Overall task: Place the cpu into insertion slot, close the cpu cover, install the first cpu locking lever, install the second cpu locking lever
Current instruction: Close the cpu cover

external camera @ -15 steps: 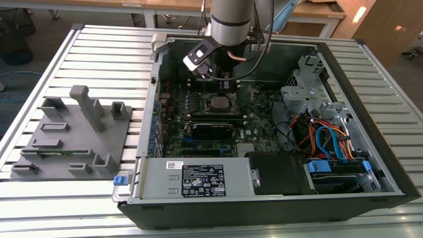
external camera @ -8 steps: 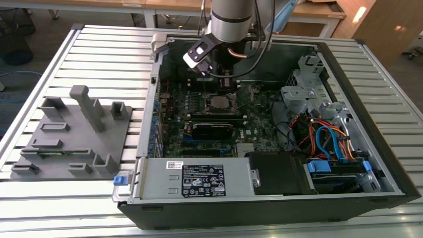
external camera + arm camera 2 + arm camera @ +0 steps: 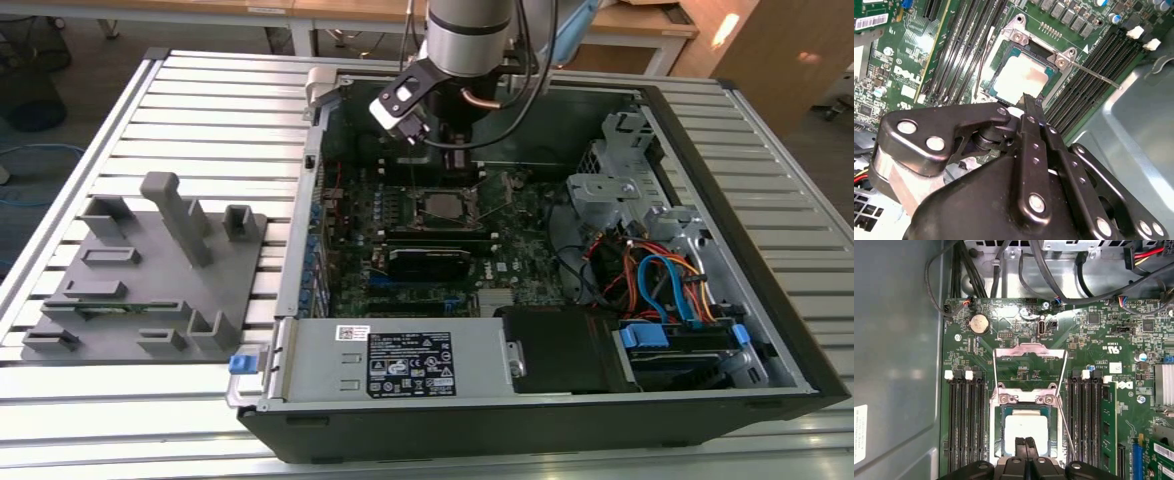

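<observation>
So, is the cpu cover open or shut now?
Open: the cpu cover is folded back from the insertion slot, and the cpu lies bare inside.

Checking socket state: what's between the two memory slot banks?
The socket with the cpu in it, its cover open; seen in the first wrist view.

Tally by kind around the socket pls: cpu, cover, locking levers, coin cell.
cpu: 1
cpu cover: 1
locking levers: 2
coin cell: 1
Total: 5
</observation>
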Robot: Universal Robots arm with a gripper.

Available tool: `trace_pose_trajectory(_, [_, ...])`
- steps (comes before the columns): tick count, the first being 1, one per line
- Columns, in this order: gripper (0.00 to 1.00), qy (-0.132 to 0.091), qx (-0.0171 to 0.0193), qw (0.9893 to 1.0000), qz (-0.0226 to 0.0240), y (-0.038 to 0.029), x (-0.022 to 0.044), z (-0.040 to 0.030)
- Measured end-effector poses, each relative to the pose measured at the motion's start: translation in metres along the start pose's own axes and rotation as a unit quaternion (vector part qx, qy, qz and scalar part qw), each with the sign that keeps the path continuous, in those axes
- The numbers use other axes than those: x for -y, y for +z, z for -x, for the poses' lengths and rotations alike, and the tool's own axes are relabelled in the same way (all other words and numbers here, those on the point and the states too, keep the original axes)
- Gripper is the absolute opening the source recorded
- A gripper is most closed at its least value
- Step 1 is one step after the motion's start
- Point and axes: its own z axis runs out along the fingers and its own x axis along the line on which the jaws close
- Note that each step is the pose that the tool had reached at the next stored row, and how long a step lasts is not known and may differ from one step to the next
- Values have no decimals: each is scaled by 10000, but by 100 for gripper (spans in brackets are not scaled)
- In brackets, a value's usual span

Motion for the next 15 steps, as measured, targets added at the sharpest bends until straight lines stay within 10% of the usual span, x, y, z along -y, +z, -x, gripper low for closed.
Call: trace_pose_trajectory(15, [10,0,0,10000,0,-189,-8,-6])
